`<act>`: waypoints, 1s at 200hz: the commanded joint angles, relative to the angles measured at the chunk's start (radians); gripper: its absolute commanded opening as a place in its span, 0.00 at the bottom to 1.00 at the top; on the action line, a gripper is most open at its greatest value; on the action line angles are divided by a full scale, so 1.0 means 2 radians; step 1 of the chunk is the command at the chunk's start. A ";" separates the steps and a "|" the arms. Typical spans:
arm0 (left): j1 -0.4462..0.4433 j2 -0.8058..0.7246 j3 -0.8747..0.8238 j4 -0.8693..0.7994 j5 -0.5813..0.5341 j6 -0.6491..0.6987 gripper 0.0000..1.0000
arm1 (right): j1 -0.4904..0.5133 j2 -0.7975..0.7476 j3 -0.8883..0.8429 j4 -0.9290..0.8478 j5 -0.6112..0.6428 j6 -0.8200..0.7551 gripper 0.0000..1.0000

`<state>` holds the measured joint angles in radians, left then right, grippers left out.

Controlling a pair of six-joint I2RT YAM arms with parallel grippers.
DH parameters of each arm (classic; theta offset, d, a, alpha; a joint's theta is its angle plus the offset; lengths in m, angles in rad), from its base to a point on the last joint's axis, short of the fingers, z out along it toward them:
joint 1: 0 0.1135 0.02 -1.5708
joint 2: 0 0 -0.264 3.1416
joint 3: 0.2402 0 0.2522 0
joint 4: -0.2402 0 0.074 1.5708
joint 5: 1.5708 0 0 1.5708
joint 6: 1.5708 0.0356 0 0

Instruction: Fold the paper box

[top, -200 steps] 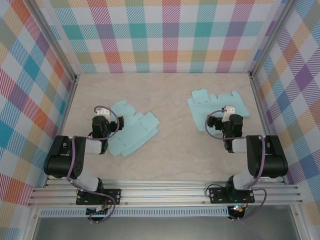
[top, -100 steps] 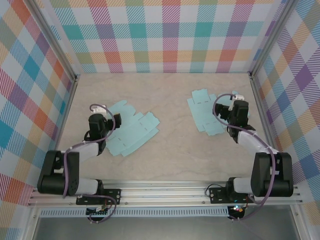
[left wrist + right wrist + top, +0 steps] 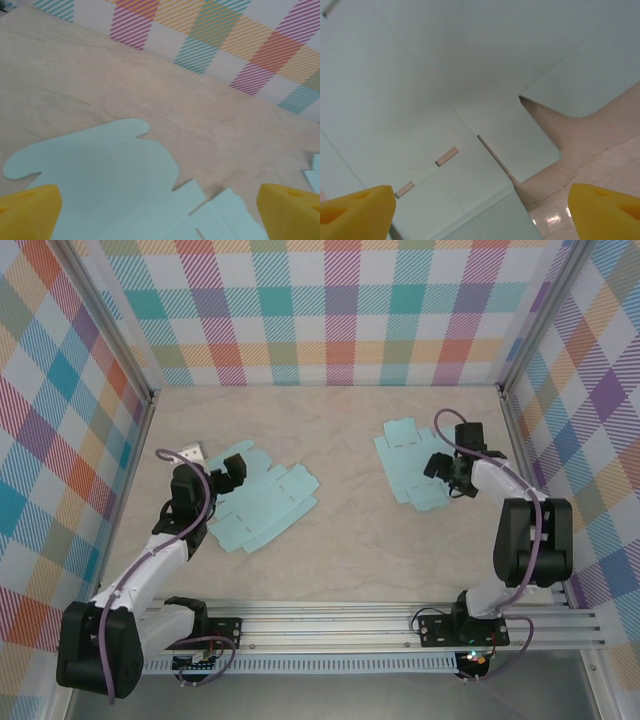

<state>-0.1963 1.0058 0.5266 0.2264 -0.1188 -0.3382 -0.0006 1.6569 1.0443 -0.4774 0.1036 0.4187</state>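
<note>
Two flat light-blue paper box blanks lie on the table. The left blank (image 3: pixel 268 502) is unfolded, with its rounded flap (image 3: pixel 95 165) right under my left gripper (image 3: pixel 160 217). That gripper (image 3: pixel 229 476) hovers over the blank's left end, open, with nothing between its yellow fingertips (image 3: pixel 27 210). The right blank (image 3: pixel 405 462) lies flat too. My right gripper (image 3: pixel 446 475) is close above its right part, open, the slotted sheet (image 3: pixel 445 80) spreading beneath its yellow fingertips (image 3: pixel 607 207). Nothing is held.
Checked walls enclose the table on the back (image 3: pixel 340 320), left and right. Bare marbled tabletop (image 3: pixel 350 540) lies between the two blanks and in front of them. The metal rail (image 3: pixel 330 625) with both arm bases runs along the near edge.
Both arms have stretched out from their folded pose. The left gripper rose over the left blank's left end. The right gripper stayed close over the right blank.
</note>
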 commanded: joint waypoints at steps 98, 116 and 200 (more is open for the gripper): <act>-0.024 -0.030 0.009 -0.023 0.007 -0.097 1.00 | 0.067 -0.044 -0.083 0.020 -0.138 0.093 0.84; -0.031 -0.012 0.014 -0.025 0.009 -0.109 1.00 | 0.106 -0.046 -0.086 0.046 -0.151 0.119 0.84; -0.149 0.097 0.066 -0.032 -0.037 -0.231 0.97 | 0.207 -0.058 -0.019 0.059 -0.145 0.139 0.86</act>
<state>-0.4030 1.1465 0.6067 0.1745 -0.1379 -0.6876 0.4225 1.6356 0.9844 -0.3275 -0.2314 0.6930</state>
